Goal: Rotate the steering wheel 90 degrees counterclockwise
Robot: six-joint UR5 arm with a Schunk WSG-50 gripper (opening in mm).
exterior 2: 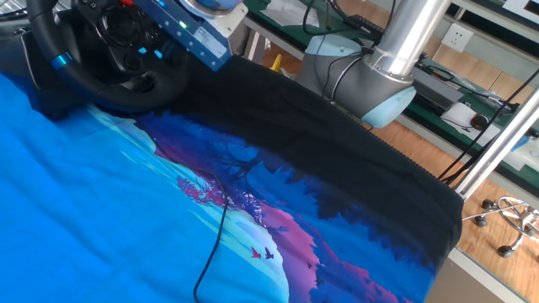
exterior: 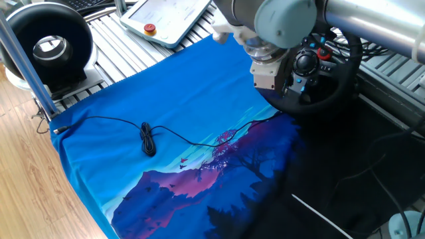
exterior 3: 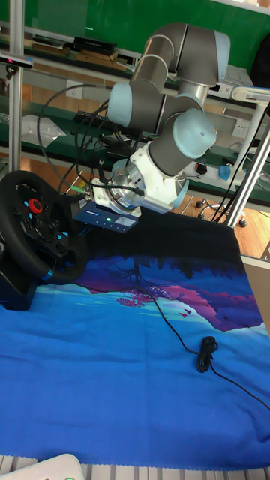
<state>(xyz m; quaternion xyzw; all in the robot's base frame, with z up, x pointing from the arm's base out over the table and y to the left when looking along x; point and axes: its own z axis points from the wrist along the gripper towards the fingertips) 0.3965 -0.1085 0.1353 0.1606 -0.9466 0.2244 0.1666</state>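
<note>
The steering wheel (exterior: 307, 63) stands upright at the table's far right; its black padded rim, red dial and coloured buttons face the cloth. A blue stripe on the rim (exterior 2: 61, 61) sits at its lower side. My gripper (exterior: 281, 76) is at the wheel's left rim in one fixed view, and at the rim's right side (exterior 3: 79, 214) in the tall fixed view. Its fingers are hidden behind the wrist and rim, so I cannot make out whether they are open or shut. The lit gripper body (exterior 2: 195, 35) hangs just beside the wheel.
A blue printed cloth (exterior: 166, 99) covers the table, with a black coiled cable (exterior: 147, 138) lying on it. A thick black ring-shaped device (exterior: 50, 43) and a white pendant with a red button (exterior: 163, 16) sit at the back left. The arm's base (exterior 2: 362, 84) stands beyond the cloth.
</note>
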